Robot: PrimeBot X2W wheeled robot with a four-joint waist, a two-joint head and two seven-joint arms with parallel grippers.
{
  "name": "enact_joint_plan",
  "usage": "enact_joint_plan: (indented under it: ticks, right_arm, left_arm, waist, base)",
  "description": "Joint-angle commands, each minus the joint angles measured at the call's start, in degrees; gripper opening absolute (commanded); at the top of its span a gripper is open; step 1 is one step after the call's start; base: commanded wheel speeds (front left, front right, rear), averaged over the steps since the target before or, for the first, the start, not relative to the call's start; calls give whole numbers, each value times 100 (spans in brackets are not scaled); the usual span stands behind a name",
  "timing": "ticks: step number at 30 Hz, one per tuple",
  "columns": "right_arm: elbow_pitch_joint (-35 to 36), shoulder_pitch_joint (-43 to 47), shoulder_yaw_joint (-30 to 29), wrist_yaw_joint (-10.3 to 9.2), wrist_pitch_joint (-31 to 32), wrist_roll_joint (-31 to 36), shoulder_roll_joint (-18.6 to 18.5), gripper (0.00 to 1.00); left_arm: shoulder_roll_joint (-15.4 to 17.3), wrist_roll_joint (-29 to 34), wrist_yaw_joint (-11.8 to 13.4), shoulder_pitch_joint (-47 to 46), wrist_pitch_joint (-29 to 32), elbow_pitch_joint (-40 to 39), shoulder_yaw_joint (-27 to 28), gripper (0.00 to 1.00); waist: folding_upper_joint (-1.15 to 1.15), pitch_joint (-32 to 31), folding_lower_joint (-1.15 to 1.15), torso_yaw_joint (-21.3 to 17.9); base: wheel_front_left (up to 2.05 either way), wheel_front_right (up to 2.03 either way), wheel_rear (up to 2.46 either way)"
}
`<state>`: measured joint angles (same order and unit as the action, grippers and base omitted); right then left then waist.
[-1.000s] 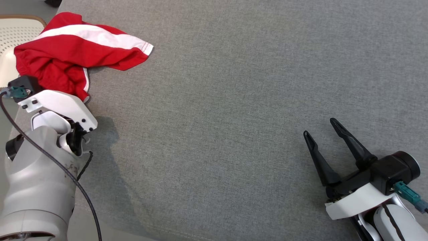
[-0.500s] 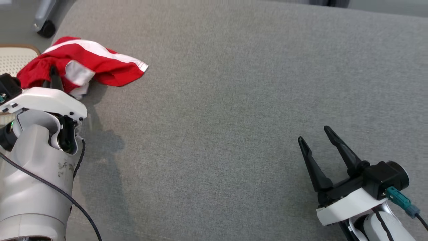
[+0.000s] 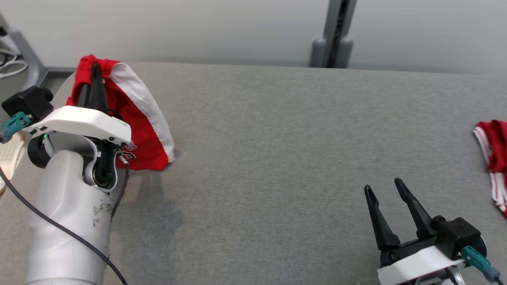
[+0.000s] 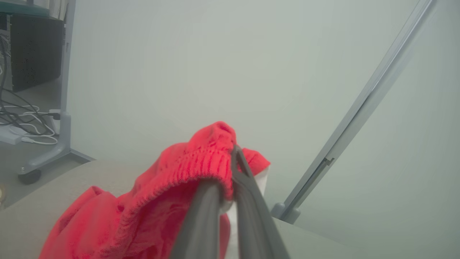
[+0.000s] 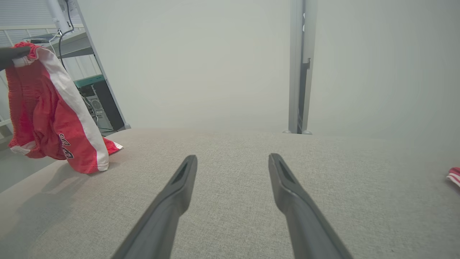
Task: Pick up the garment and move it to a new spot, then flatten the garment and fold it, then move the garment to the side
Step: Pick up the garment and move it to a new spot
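Hanging from the left gripper [image 3: 94, 73], the garment [image 3: 147, 130] is a pair of red shorts with a broad white side stripe and dark lettering near the hem. It is at the far left corner of the grey fabric surface [image 3: 277, 158]. The left gripper's two dark fingers are pressed together and point forward, about level, pinching the ribbed red waistband between them. The left wrist view shows this closely: the knit band of the garment [image 4: 161, 201] bunches over the closed left gripper [image 4: 233, 158]. From there the cloth drapes downward. In the right wrist view the garment [image 5: 46, 118] hangs full length, its lower hem down at the surface, though whether it rests there or hangs just clear cannot be told.

The right gripper [image 3: 383, 186] sits low at the near right, well apart from the garment. Its fingers are spread wide and hold nothing, as the right wrist view confirms, with bare grey fabric between the fingers of the right gripper [image 5: 233, 159].

A second red-and-white cloth [image 3: 493, 158] lies at the surface's right edge. A grey post [image 3: 334, 35] stands against the pale wall beyond.
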<state>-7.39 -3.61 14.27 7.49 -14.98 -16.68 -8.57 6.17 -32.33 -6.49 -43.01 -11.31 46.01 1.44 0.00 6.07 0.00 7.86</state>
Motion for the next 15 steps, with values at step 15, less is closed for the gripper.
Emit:
enact_joint_plan:
  ticks: [15]
  right_arm:
    - [0, 120, -167, 2, -23, 41, 171, 100]
  left_arm:
    - [-288, -345, 505, 1040, 1312, -2531, -813, 0]
  waist:
    - [0, -575, 0, -1785]
  base:
    - [0, 0, 0]
